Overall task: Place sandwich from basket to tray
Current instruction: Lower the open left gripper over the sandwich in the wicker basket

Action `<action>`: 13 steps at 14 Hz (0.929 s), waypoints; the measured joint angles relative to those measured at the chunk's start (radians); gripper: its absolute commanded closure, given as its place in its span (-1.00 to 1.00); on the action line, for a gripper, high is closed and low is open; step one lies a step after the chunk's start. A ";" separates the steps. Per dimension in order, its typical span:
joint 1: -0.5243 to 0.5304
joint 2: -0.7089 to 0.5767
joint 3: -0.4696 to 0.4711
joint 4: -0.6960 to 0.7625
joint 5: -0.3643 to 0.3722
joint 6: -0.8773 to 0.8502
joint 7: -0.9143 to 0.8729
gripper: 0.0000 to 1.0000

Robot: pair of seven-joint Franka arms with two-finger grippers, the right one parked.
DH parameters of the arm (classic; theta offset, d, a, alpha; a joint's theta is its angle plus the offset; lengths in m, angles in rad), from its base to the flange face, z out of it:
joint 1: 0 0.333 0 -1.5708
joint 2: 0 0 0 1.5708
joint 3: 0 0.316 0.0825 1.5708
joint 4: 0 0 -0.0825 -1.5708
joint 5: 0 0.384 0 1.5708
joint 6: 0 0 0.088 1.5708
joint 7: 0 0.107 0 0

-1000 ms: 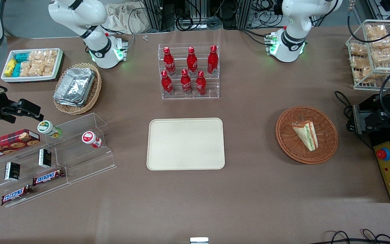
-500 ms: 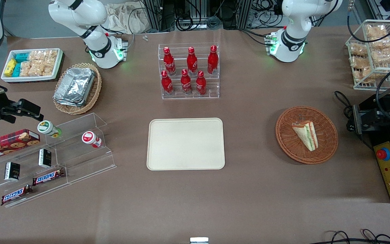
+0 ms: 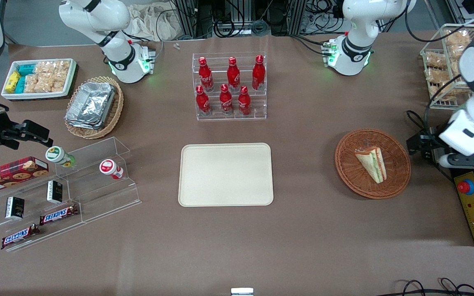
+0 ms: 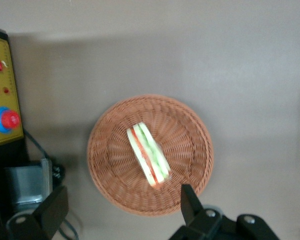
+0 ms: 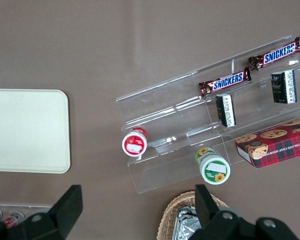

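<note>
A: Currently, front view: the triangular wrapped white-bread sandwich [image 3: 371,163] lies in the round reddish-brown wicker basket [image 3: 399,174]; the flat cream rectangular tray [image 3: 226,174] sits toward the parked arm's end.

B: Left wrist view: the gripper [image 4: 121,210] hovers above the sandwich [image 4: 148,161], fingers [image 4: 188,201] spread wide, holding nothing. Approach step, judged; next: descend and centre over it.

The working arm is glossy white with rounded shells, a dark grey oval patch on one joint and black bands at the seams, its round base glowing green and trailing black cables, while the gripper [image 4: 121,212] carries two matte black fingers [image 4: 189,201], spread wide, on a black body.
</note>
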 measured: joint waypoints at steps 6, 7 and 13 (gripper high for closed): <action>0.000 0.034 -0.029 -0.154 -0.002 0.095 -0.212 -1.00; 0.000 0.055 -0.040 -0.173 -0.002 0.123 -0.263 -1.00; 0.006 0.120 -0.061 -0.267 -0.002 0.261 -0.342 -1.00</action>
